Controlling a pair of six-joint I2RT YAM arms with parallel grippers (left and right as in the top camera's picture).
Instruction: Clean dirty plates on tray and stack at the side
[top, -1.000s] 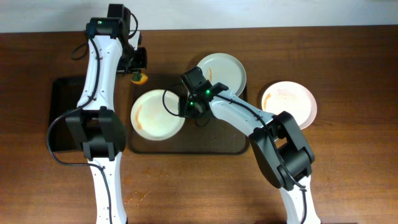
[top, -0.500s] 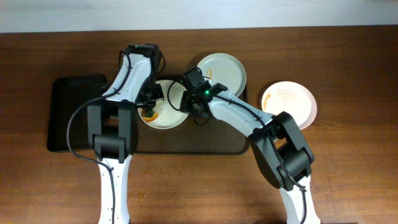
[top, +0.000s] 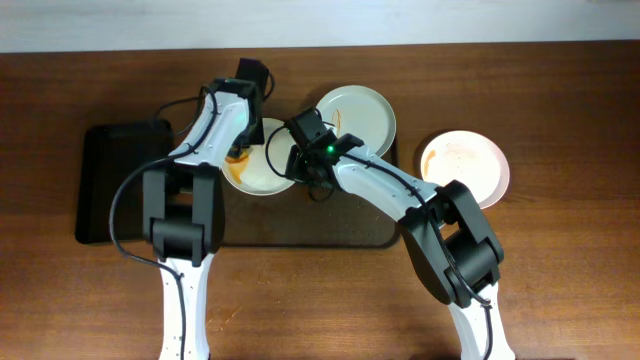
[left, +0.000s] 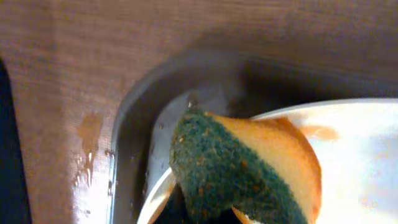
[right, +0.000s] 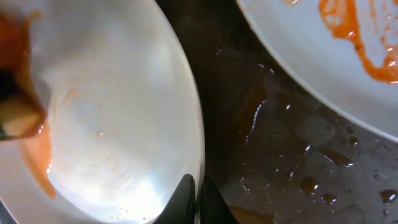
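Observation:
On the brown tray (top: 300, 225) a white plate (top: 268, 172) smeared with orange sauce lies at the back left. My left gripper (top: 240, 152) is shut on a green and yellow sponge (left: 242, 168), which presses on that plate's left rim (left: 360, 155). My right gripper (top: 301, 168) is shut on the plate's right rim (right: 196, 198); the plate fills the left of the right wrist view (right: 112, 124). A second plate (top: 358, 113) with sauce streaks (right: 323, 50) sits at the tray's back right. A third plate (top: 465, 165) lies on the table right of the tray.
A smaller black tray (top: 115, 185) lies on the table left of the brown tray. The brown tray's floor (right: 280, 155) is wet with drops and sauce spots. Its rounded back-left corner (left: 140, 106) is right beside the sponge.
My left arm swung in from the back left with the sponge onto the plate, then slid to its back-left rim. The plate, held by my right gripper, shifted toward the back.

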